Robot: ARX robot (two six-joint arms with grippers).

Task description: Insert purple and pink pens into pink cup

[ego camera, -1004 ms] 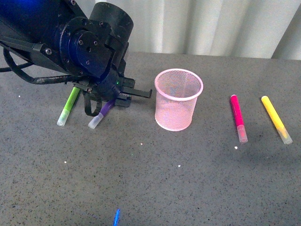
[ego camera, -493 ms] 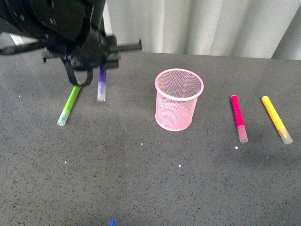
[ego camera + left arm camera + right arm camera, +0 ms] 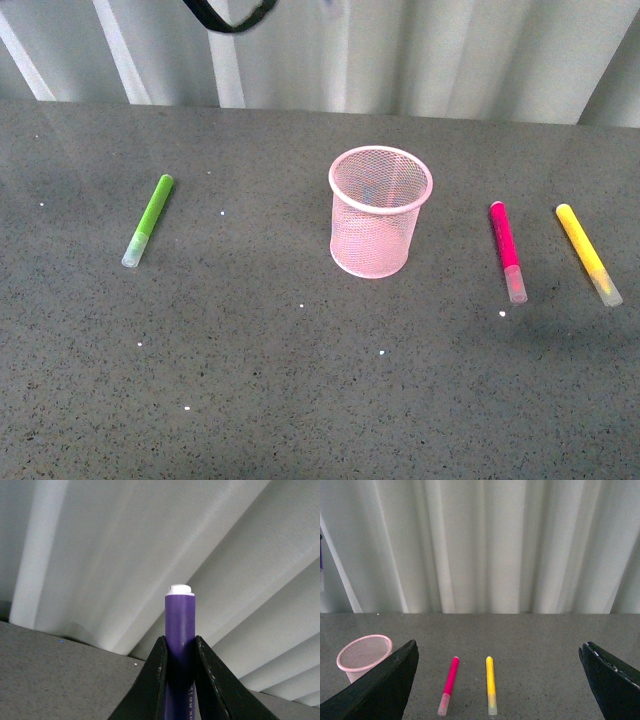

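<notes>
The pink cup (image 3: pixel 380 211) stands upright mid-table; it also shows in the right wrist view (image 3: pixel 364 653). The pink pen (image 3: pixel 507 250) lies to its right, clear cap toward me, and shows in the right wrist view (image 3: pixel 448 685). My left gripper (image 3: pixel 180 655) is shut on the purple pen (image 3: pixel 180 625), whose end sticks out past the fingertips, held high against the curtain. In the front view only a black loop of the left arm (image 3: pixel 228 14) shows at the top edge. My right gripper (image 3: pixel 497 680) is open and empty, above the table facing the pink pen.
A lime-green marker (image 3: pixel 148 219) lies left of the cup. A yellow marker (image 3: pixel 588 253) lies right of the pink pen, also in the right wrist view (image 3: pixel 491 684). A white pleated curtain (image 3: pixel 420 55) runs along the table's far edge.
My left gripper has lifted the purple pen off the table beside the green marker and risen out of the front view's top edge. Cup and other pens have not moved.
</notes>
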